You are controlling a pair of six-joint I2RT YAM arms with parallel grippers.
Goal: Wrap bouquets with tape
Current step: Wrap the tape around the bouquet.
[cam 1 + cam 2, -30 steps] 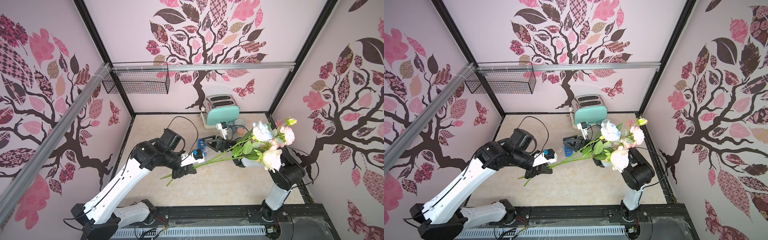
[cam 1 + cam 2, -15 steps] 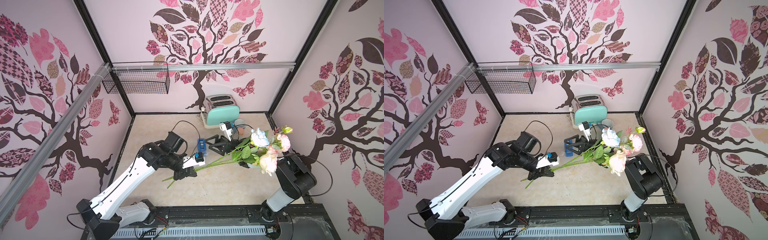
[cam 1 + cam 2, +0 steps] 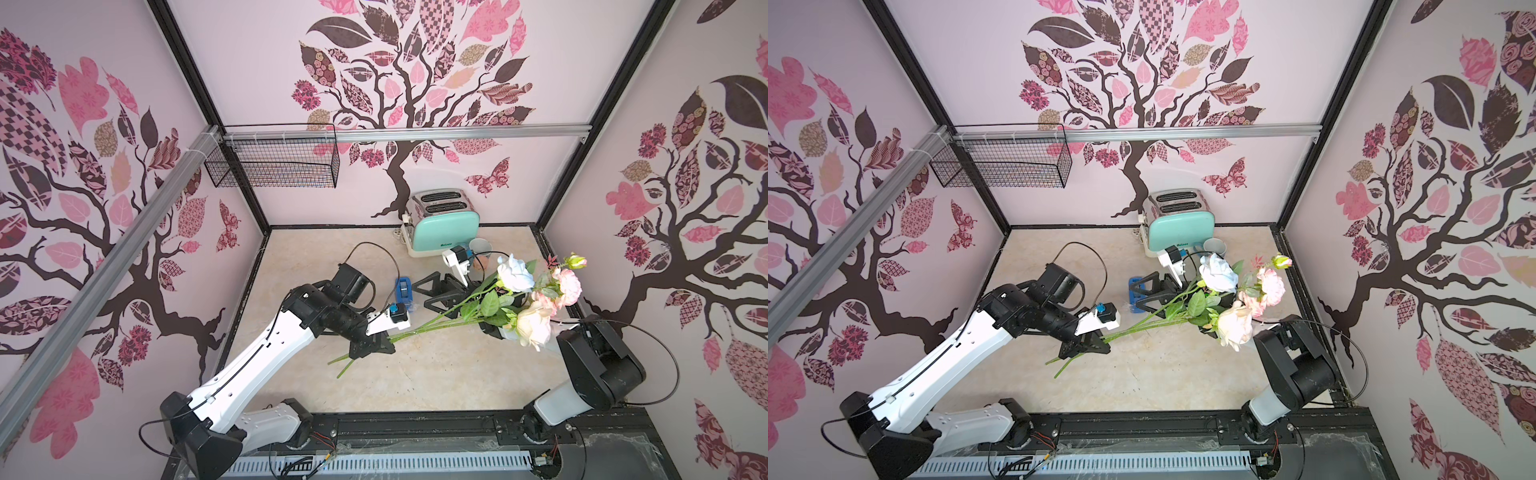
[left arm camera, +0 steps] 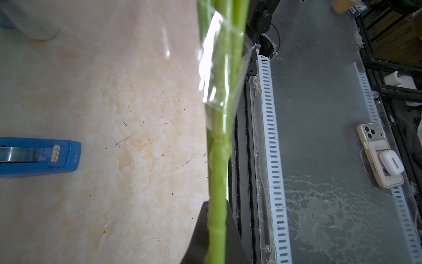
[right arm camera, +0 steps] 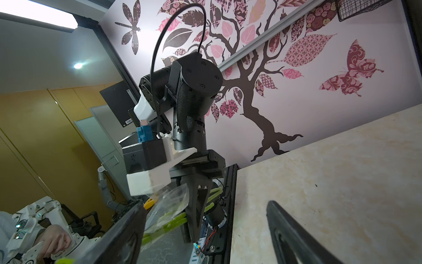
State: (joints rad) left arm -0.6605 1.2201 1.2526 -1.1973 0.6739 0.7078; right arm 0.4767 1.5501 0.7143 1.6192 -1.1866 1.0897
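Note:
The bouquet (image 3: 528, 291) of pink, cream and white roses hangs slanted above the table, blooms to the right. Its green stems (image 3: 424, 328) run down left into my left gripper (image 3: 374, 345), which is shut on them. A piece of clear tape (image 4: 219, 68) clings round the stems beyond the left gripper (image 4: 217, 205). The blue tape dispenser (image 3: 403, 289) sits on the table behind the stems. My right gripper (image 3: 430, 293) stands open next to the dispenser, gripping nothing. In the right wrist view the taped stems (image 5: 169, 205) pass one finger (image 5: 123, 237) of the right gripper.
A mint toaster (image 3: 442, 226) and a grey cup (image 3: 482, 248) stand at the back wall. A wire basket (image 3: 274, 164) hangs from the rail at the back left. A phone with an earbud case (image 4: 376, 155) lies beyond the table's front edge.
My right gripper's jaws have spread wider and the right arm's elbow has swung toward the front right. The left gripper keeps its hold on the stems, slightly lower now.

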